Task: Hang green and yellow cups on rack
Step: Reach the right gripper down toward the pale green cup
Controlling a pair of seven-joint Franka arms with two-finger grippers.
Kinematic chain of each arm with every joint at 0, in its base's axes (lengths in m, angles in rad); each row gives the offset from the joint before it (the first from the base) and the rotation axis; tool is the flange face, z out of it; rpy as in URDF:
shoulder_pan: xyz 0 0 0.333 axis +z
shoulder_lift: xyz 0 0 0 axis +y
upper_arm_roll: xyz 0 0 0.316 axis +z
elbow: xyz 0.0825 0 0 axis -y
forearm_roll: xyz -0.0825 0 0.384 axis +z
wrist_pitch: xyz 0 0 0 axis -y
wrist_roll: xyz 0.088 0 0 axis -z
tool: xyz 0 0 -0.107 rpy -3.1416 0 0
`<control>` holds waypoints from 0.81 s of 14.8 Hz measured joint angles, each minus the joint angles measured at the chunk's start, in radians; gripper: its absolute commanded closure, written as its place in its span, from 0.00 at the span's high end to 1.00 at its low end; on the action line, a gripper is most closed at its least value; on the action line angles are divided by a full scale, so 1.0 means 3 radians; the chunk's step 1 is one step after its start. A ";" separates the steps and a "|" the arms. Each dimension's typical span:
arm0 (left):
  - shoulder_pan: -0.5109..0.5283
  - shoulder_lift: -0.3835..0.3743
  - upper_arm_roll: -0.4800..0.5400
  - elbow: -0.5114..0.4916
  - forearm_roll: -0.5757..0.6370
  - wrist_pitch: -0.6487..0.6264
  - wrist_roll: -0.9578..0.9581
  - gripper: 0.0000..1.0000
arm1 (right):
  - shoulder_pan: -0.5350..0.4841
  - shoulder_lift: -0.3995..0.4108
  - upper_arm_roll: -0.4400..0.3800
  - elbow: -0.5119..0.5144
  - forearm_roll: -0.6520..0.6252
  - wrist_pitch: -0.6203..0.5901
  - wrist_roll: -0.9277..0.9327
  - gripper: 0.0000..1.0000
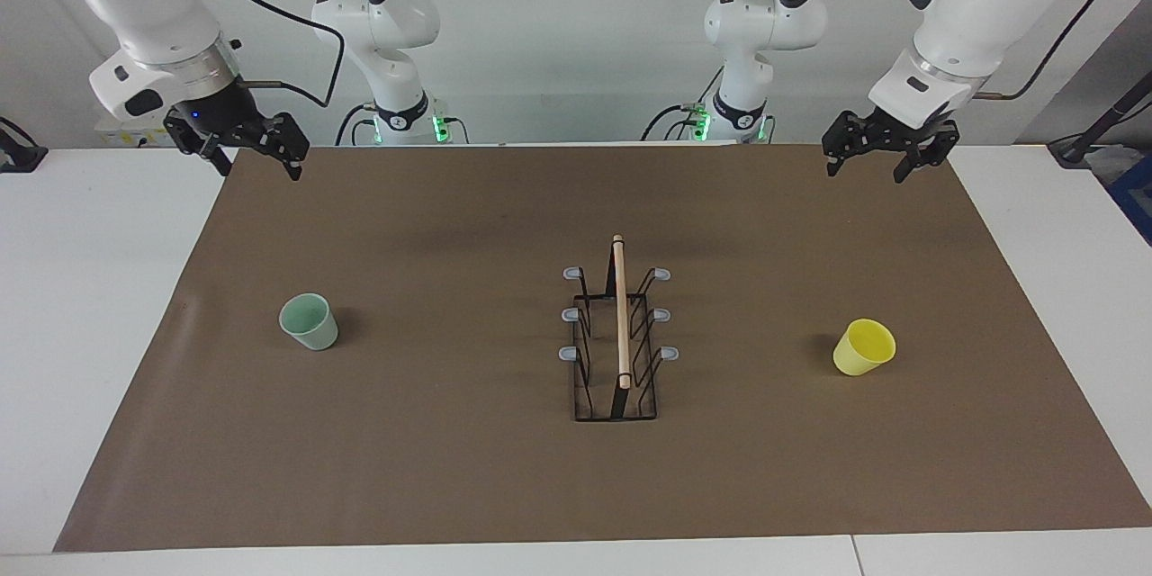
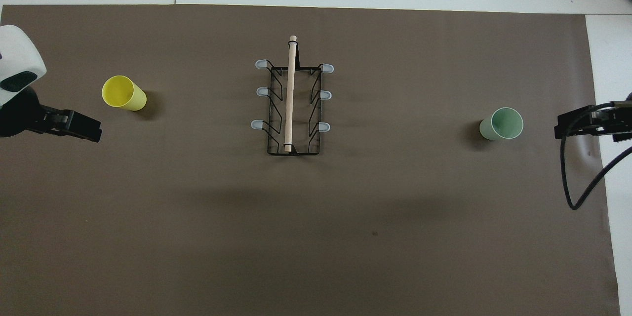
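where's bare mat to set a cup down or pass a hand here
Bare mat lies between the rack and the green cup, between the rack and the yellow cup, and farther from the robots than all three. Nowhere is crowded.

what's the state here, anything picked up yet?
Nothing yet. The green cup and yellow cup stand upright on the brown mat, one at each end, with the rack between them and all its prongs bare. The left end effector and right end effector both hang open and hold nothing, waiting.
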 measured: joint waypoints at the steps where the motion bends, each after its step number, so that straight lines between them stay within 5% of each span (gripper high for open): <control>1: 0.0023 -0.0008 0.0000 0.0000 0.0000 -0.0002 0.0035 1.00 | 0.0000 0.0000 0.0000 0.0000 0.0000 0.0000 0.0002 1.00; 12: 0.0044 -0.0026 -0.0021 -0.0003 0.0000 -0.0012 0.0058 1.00 | 0.0019 -0.0009 0.0015 -0.0170 0.0025 -0.0030 0.0033 1.00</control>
